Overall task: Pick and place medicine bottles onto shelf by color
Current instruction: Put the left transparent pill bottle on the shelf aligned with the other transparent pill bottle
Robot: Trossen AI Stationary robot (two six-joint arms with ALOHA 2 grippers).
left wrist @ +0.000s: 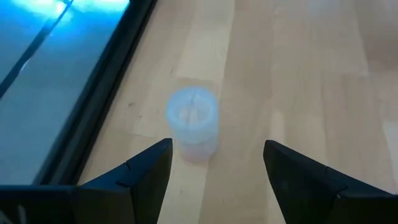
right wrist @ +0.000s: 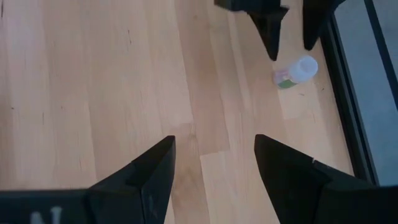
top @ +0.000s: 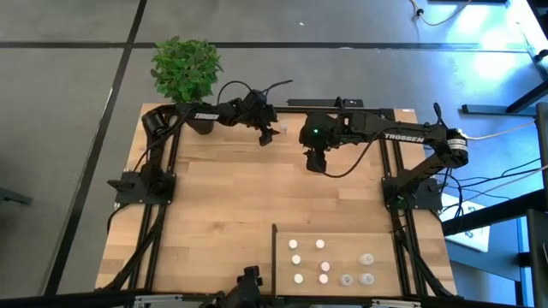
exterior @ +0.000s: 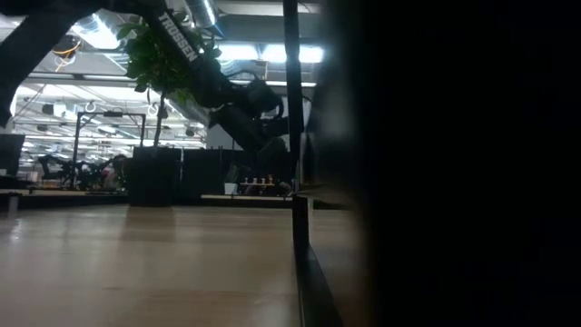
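One small translucent medicine bottle (left wrist: pixel 193 121) with a pale cap stands upright on the wooden table near its far edge; it also shows in the right wrist view (right wrist: pixel 297 70) and from above (top: pixel 282 128). My left gripper (left wrist: pixel 217 155) is open just short of it, fingers slanting down and touching nothing. My right gripper (right wrist: pixel 214 155) hangs open above bare table (top: pixel 317 162), to the right of the bottle. The shelf (top: pixel 411 248), a pale panel at the table's near right, carries several bottles: white-capped ones (top: pixel 297 259) on its left, translucent ones (top: pixel 366 258) on its right.
A potted plant (top: pixel 184 68) stands at the table's far left corner. A black frame rail (left wrist: pixel 93 118) runs along the far edge just beyond the bottle. The shelf's black edge strip (exterior: pixel 301 254) rises close in front of the low camera, and the right half of that view is dark.
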